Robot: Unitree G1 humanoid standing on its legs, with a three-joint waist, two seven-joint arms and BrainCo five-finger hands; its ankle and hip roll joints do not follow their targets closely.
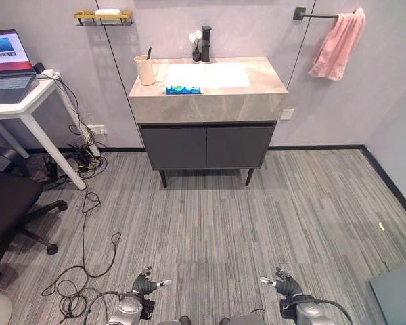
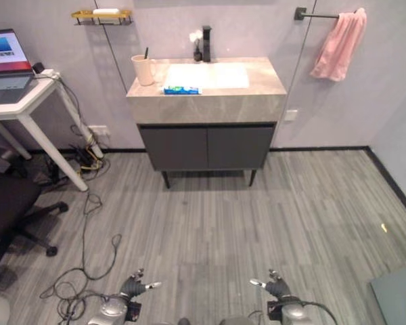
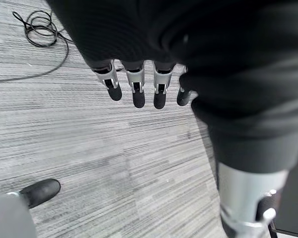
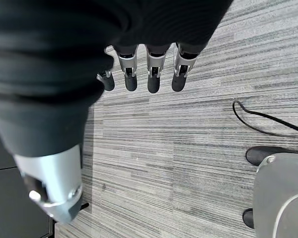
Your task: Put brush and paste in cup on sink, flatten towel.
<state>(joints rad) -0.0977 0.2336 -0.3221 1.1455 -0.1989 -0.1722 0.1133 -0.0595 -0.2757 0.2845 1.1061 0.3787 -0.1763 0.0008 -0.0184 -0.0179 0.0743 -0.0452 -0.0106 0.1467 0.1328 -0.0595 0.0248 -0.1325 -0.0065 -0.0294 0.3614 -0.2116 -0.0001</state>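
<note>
1. Left hand and right hand hang low, fingers straight, holding nothing.
2. Paste lies on the sink beside the cup; towel hangs bunched.
3. Nothing started; next, walk closer.

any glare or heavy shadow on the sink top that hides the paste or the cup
Left eye view: the white basin in the beige stone sink top is washed out by glare, but the blue toothpaste tube lies in front of it and the cream cup stands beside it, both evenly lit. Right eye view: the same, with soft shadow under the grey cabinet.
</note>
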